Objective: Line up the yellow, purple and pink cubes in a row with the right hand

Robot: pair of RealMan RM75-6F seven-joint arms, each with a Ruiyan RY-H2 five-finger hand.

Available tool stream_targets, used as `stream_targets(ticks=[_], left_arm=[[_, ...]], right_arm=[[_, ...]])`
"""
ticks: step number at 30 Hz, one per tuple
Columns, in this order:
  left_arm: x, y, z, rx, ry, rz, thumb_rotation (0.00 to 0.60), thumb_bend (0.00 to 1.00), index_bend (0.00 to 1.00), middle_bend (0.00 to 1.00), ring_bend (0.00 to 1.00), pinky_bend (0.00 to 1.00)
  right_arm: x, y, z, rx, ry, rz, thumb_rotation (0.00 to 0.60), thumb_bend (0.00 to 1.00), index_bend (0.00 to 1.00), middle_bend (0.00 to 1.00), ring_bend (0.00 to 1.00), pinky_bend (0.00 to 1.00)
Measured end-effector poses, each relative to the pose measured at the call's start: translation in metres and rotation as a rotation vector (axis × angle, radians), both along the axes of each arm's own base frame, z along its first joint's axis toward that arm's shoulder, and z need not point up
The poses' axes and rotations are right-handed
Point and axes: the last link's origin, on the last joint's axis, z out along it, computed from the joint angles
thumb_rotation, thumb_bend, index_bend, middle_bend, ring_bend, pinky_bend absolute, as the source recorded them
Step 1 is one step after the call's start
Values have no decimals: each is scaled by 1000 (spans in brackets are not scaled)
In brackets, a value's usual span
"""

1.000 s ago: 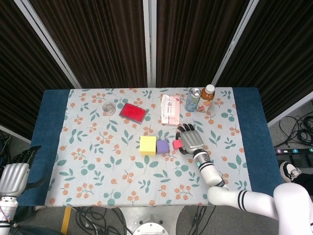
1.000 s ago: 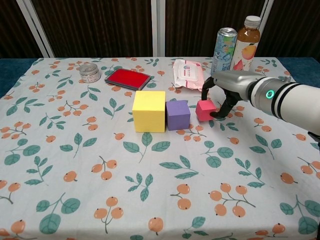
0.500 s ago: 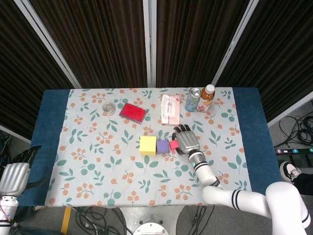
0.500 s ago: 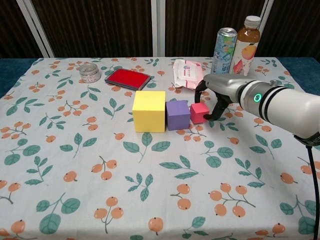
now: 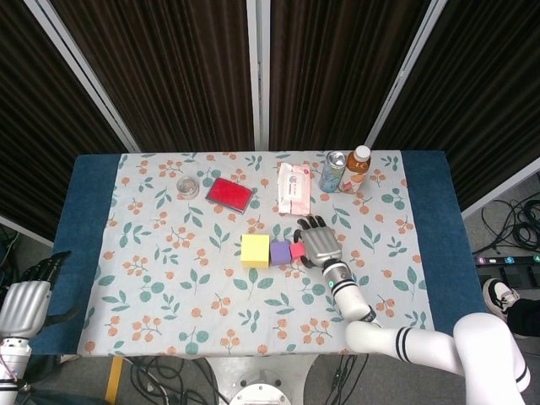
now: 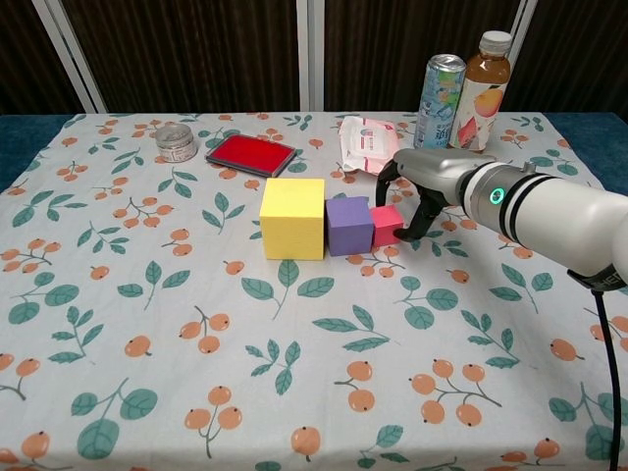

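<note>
A large yellow cube (image 6: 292, 218) (image 5: 255, 251), a smaller purple cube (image 6: 349, 225) (image 5: 280, 252) and a small pink cube (image 6: 386, 225) (image 5: 297, 251) stand side by side in a row near the table's middle, the pink one against the purple one. My right hand (image 6: 417, 182) (image 5: 317, 240) arches over the pink cube from the right, its fingers around the cube's far and right sides. My left hand (image 5: 25, 297) hangs off the table's left edge, holding nothing, fingers apart.
At the back stand a red flat box (image 6: 251, 154), a small round tin (image 6: 177, 142), a wipes packet (image 6: 369, 143), a drink can (image 6: 439, 86) and a bottle (image 6: 484, 88). The floral cloth (image 6: 196, 353) covers the table.
My right hand has pushed the pink cube leftward, closing the gap until it sits against the purple cube. The left hand has not moved.
</note>
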Motion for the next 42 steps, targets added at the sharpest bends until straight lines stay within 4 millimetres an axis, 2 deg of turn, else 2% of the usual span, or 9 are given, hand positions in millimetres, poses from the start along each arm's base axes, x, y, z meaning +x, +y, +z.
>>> stream_targets(ticks=[10,16,20,23,32,42], left_arm=[[0,0,0,-1,0,0,600,186,143,223,172,232],[2,1,0,-1,-2,-9,600,185,143,223,171,232],[3,1,-1,-4,-1,-15,600,186,143,224,171,232],[5,2,0,-3,-2,-22,600,185,143,224,171,232],[7,2,0,-4,4,-23,600,185,143,223,172,232],[7,2,0,-7,6,-22,600,186,143,223,172,232]], right_arm=[[1,2,5,-2,-22,-2,600,217,313,94,0,0],[-4,5,29,-17,-75,-18,600,222,297,66,0,0],[-18,9,49,-6,-108,-61,600,264,296,17,0,0],[-28,12,55,30,-120,-100,600,304,289,0,0,0],[-45,18,47,99,-159,-174,600,327,268,0,0,0],[-37,21,32,133,-183,-166,600,327,248,0,0,0]])
